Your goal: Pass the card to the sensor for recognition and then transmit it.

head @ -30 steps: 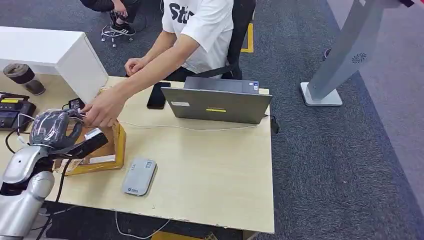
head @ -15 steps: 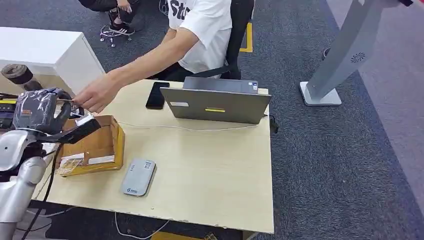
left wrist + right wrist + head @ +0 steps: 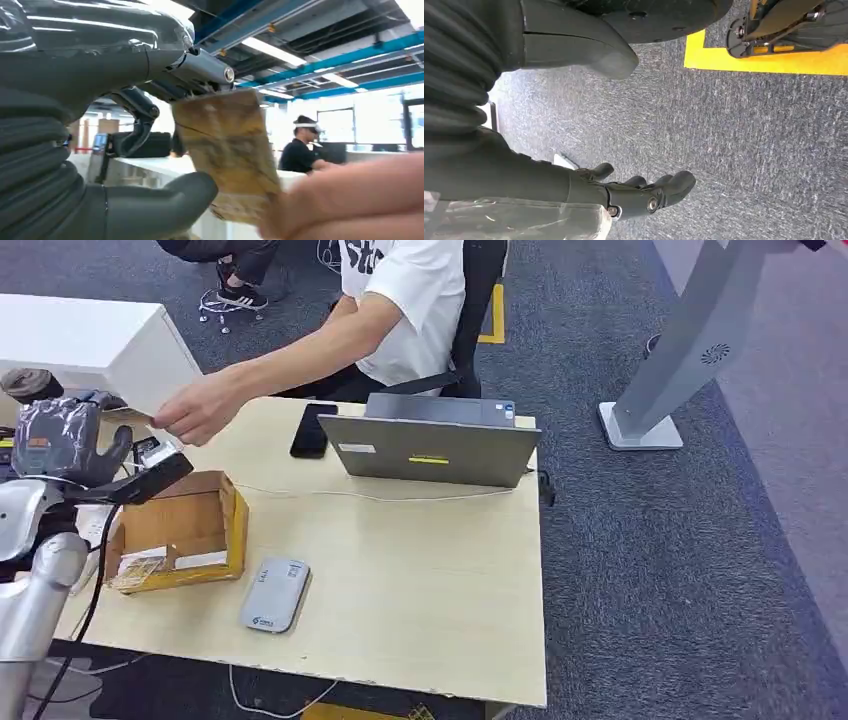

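Left hand now raised clear of box, card pinched in fingers; person's hand shifted to card's far end, handover imminent; right hand hangs loose, nothing held

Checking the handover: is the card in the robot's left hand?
Yes: card sits between left hand's thumb and fingers; a person's hand grips it too.

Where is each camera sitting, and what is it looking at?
Head view: high on the robot, looking down at the table; its left hand shows.
Left wrist view: behind the left hand, facing up toward ceiling lights; the card is between its fingers, a person's hand on it.
Right wrist view: behind the right hand, looking down at grey carpet.
Head and left wrist views share the left hand and the person's hand.
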{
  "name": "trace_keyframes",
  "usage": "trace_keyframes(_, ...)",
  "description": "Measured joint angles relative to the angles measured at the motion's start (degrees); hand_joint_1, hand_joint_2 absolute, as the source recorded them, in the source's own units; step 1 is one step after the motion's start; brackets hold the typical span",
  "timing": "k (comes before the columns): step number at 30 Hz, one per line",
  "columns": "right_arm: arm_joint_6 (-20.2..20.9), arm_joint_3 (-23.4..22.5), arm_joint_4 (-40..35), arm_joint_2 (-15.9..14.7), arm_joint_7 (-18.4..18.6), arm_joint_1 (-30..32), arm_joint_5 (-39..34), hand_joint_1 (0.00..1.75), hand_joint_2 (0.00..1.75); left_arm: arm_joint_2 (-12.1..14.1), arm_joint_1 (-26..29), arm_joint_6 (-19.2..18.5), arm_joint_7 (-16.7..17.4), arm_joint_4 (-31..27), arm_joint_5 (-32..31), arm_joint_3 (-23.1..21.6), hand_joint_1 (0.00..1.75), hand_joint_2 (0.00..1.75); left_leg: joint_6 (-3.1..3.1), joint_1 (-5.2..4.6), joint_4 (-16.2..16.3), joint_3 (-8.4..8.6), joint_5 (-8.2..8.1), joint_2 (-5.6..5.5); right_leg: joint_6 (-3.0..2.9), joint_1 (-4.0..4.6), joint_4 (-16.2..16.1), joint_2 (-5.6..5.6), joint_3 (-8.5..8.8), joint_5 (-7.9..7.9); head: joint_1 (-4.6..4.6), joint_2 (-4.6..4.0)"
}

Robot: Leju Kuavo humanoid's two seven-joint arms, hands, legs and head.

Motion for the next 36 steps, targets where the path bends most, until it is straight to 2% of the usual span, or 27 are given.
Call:
trace_keyframes(8, -0.04, -0.26, 0.00, 0.00, 0.13, -0.10, 0.76, 0.00, 1.75, -2.95, -1.71, 4.39, 2.01, 3.41, -1.25, 0.00, 0.00, 1.75, 0.01, 0.04, 0.01, 0.01, 0.01, -0.07, 0.01, -0.01, 0.00, -0.08, 0.09, 0.01, 0.02, 0.00)
trace_keyframes(19, -0.02, -0.26, 0.00, 0.00, 0.15, -0.10, 0.76, 0.00, 1.75, -4.68, -1.89, 4.50, 2.07, 4.24, -1.27, 0.00, 0.00, 1.75, 0.01, 0.03, 0.02, 0.01, 0.01, -0.08, 0.01, -0.01, 0.00, -0.08, 0.09, 0.01, 0.02, 0.00)
trace_keyframes(36, 0.02, -0.28, 0.00, 0.02, 0.15, -0.10, 0.76, 0.00, 1.75, -5.27, -1.89, 5.33, 2.56, 4.39, -2.16, 0.00, 0.00, 1.75, 0.00, 0.04, 0.02, 0.01, 0.02, -0.08, 0.00, -0.01, 0.00, -0.08, 0.09, 0.02, 0.02, 0.00)
